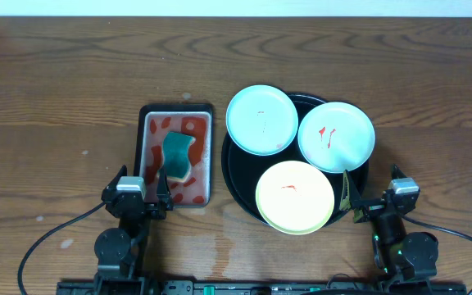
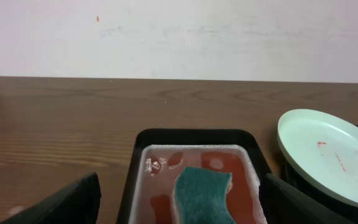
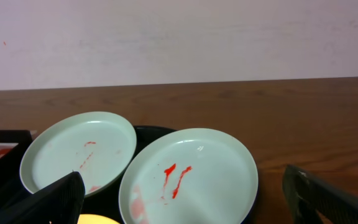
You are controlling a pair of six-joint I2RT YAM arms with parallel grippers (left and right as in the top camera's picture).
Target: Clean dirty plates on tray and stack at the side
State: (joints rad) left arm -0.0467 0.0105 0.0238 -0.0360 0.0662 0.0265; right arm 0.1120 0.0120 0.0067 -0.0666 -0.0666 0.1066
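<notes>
A brown wood-grain desk (image 1: 56,90) fills the overhead view, and both wrist views show a pale wall (image 2: 229,37) behind it. The left arm sits folded at the lower left of the overhead frame. Its left gripper (image 1: 142,185) is spread wide and empty, at the lower end of the rectangular dish (image 1: 179,108). The right arm sits folded at the lower right. Its right gripper (image 1: 374,190) is likewise spread wide and empty, with 1 finger close to the rim of the tray (image 1: 229,176), beside the pale yellow plate (image 1: 295,197).

The round black tray lies right of centre and carries all 3 plates. The pale blue plate (image 1: 261,120) is at its upper left, the white plate (image 1: 337,136) at its upper right and the yellow one at the bottom. Each overhangs the rim a little and bears red marks.

Only the overhead view shows all 3 plates whole. The left wrist view looks into the dish, where a green sponge (image 2: 202,193) sits in reddish liquid, and the blue plate is at the right edge of the frame. The right wrist view shows the blue and white plates side by side, the white one's red streaks plain. Only a sliver of the yellow plate shows at the bottom edge of the frame.
</notes>
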